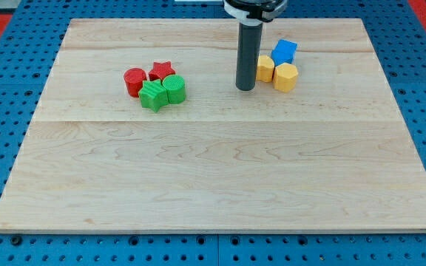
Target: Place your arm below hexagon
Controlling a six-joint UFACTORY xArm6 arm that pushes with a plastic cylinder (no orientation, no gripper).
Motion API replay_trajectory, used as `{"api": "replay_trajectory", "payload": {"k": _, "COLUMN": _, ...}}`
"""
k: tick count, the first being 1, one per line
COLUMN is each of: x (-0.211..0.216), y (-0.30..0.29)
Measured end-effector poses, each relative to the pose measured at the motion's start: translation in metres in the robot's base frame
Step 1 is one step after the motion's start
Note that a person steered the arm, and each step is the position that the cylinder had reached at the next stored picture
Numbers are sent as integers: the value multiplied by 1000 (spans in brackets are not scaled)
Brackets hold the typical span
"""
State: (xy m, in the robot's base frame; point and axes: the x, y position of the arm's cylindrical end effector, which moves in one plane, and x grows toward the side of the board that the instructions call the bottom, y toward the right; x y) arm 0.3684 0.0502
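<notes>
A yellow hexagon block (285, 76) lies in the upper right part of the wooden board, touching a second yellow block (265, 69) on its left and a blue block (284, 52) above it. My tip (245, 88) rests on the board just left of this cluster, about level with the hexagon's lower edge and a short gap from the second yellow block. The dark rod rises from the tip to the view's top.
A second cluster lies to the left: a red cylinder (134, 81), a red star (162, 72), a green star (152, 96) and a green cylinder (174, 89), all touching. The wooden board (220, 177) sits on a blue perforated table.
</notes>
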Motion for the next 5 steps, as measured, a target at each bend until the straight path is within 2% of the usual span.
{"api": "replay_trajectory", "payload": {"k": 2, "x": 0, "y": 0}}
{"api": "replay_trajectory", "payload": {"k": 4, "x": 36, "y": -17}}
{"api": "replay_trajectory", "payload": {"k": 5, "x": 36, "y": 27}}
